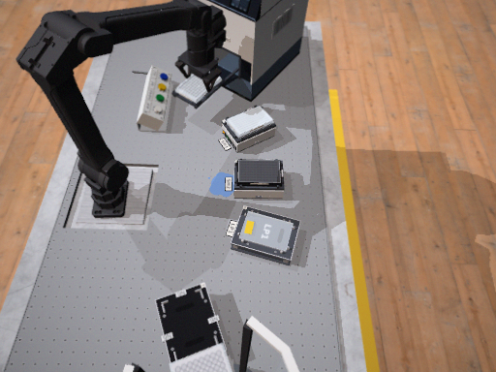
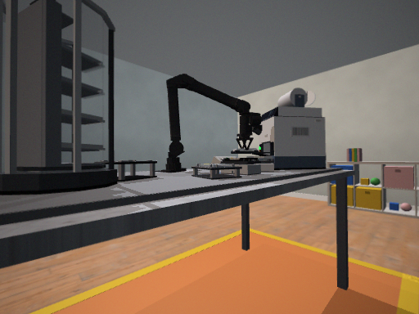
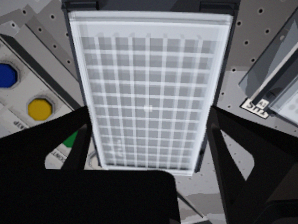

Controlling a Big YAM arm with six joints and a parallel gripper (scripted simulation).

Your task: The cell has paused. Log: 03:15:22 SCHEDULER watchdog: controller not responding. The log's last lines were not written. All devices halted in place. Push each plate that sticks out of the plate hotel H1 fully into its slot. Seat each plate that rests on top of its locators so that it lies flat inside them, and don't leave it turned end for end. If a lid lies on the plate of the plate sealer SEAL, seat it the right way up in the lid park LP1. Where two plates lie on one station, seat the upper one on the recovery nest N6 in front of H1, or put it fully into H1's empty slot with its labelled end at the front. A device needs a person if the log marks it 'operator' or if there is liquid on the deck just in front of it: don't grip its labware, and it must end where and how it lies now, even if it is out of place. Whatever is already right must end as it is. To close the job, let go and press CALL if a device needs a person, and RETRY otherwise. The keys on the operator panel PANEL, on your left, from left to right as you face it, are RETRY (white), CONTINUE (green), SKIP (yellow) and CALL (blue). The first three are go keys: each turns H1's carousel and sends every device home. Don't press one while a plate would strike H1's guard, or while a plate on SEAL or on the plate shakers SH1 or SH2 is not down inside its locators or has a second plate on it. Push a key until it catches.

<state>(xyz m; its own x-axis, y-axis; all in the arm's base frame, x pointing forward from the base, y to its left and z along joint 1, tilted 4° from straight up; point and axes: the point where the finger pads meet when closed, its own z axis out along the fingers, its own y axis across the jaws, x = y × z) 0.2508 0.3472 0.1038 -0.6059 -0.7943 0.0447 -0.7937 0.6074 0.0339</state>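
Note:
My gripper [image 1: 198, 79] [image 2: 245, 147] [image 3: 149, 112] points down at the sealer, its fingertips close against both long sides of a clear gridded plate [image 1: 195, 88] [image 3: 148, 90]; it looks shut on that plate. The plate is over the sealer's dark carrier [image 3: 234, 25]; any gap beneath is hard to judge. A pale plate [image 1: 252, 121] lies on SH1 [image 1: 257, 140]. A dark plate [image 1: 260, 171] sits on SH2 [image 1: 262, 193], with blue liquid [image 1: 220, 184] in front. The lid park LP1 [image 1: 290, 255] holds what looks like a lid [image 1: 286, 237] with a yellow mark.
The panel [image 1: 147, 104] [image 3: 21, 97] stands beside the sealer, with blue [image 1: 164, 77] [image 3: 7, 75], yellow [image 1: 162, 86] [image 3: 39, 109], green [image 1: 160, 98] and white [image 1: 158, 109] keys. The black nest [image 1: 186, 322] is near H1 [image 2: 53, 102]. The sealer housing [image 1: 278, 44] [image 2: 299, 139] rises beside my gripper.

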